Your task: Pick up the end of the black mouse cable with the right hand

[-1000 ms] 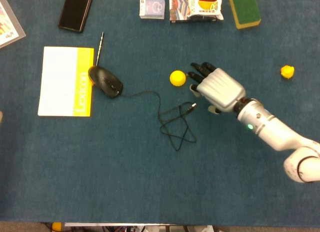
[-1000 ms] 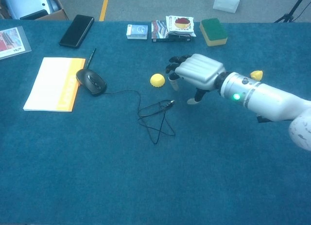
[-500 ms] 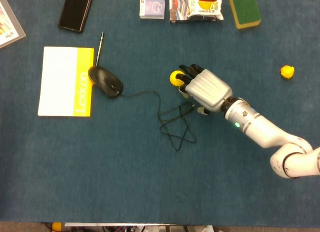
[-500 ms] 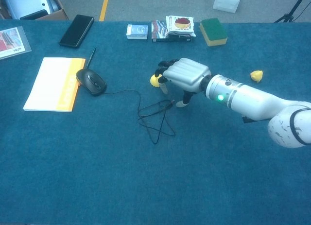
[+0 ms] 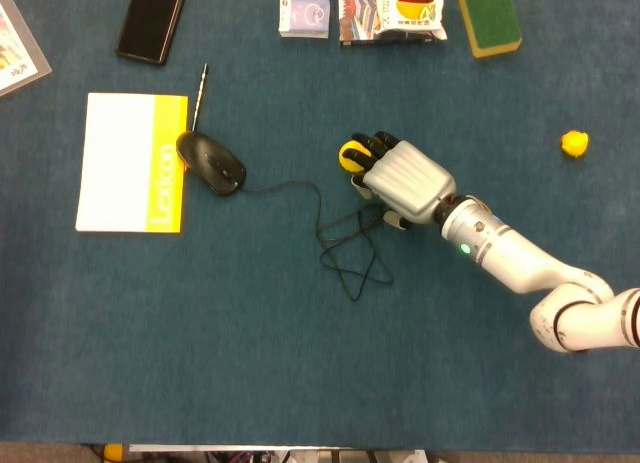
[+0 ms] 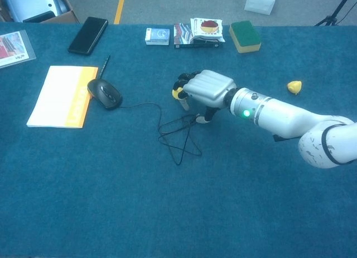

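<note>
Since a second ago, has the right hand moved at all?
Yes. The right hand has shifted left toward the black mouse, and now overlaps the yellow ball and covers the cable end.

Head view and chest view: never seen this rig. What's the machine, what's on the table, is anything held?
Both pictures come from the robot's own cameras: one looks down from its head, one forward from its chest. The silver arm ends in the right hand, palm down over the loose end of the cable that runs from the black mouse. It does not grip the cable. A yellow ball sits at its fingertips. Also on the blue table: a yellow-edged book, a phone, a sponge.
</note>
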`<state>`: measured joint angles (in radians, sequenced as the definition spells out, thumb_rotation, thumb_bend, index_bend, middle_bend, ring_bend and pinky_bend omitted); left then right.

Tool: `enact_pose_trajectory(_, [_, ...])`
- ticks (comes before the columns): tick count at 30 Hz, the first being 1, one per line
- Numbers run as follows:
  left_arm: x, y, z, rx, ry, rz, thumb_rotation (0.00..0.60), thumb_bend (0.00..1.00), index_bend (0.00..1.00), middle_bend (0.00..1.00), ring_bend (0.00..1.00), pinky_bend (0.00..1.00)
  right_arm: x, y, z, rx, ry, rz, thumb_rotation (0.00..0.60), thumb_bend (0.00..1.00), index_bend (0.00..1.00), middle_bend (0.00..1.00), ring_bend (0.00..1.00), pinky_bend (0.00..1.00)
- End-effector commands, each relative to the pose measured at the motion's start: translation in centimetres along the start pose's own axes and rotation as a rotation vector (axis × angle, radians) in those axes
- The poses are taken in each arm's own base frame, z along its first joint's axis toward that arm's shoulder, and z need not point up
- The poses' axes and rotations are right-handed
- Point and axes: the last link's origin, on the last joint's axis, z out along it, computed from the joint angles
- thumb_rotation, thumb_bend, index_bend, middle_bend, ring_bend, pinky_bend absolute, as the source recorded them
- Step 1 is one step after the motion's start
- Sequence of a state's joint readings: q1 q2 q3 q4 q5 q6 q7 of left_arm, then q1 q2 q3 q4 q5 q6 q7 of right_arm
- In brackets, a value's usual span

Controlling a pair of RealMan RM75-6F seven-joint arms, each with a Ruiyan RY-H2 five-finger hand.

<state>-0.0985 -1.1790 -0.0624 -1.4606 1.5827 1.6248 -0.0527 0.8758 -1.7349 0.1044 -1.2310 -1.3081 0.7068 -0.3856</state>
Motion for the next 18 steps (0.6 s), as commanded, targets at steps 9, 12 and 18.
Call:
enact_pose_trajectory(9, [0.07,-0.01,0.03,0.001,0.001,-0.002,0.6,0.23,0.49,0.34,0.2,0.35,-0.34,0.05,0.07,-0.002,-0.021,-0.006,0.6,0.24,0.48,0.15,0.0,0.15])
enact_pose_trajectory(12, [0.09,0.0,0.03,0.0,0.001,-0.002,0.6,0.23,0.49,0.34,0.2,0.35,-0.37,0.07,-0.02,-0.001,-0.027,-0.011,0.6,0.25,0.49,0.14,0.0,0.15])
enact_pose_trajectory(18, [0.07,0.02,0.02,-0.001,0.001,0.0,0.6,0.23,0.49,0.34,0.2,0.35,-0.47,-0.09,-0.1,0.002,-0.031,-0.016,0.6,0.26,0.54,0.14,0.0,0.15])
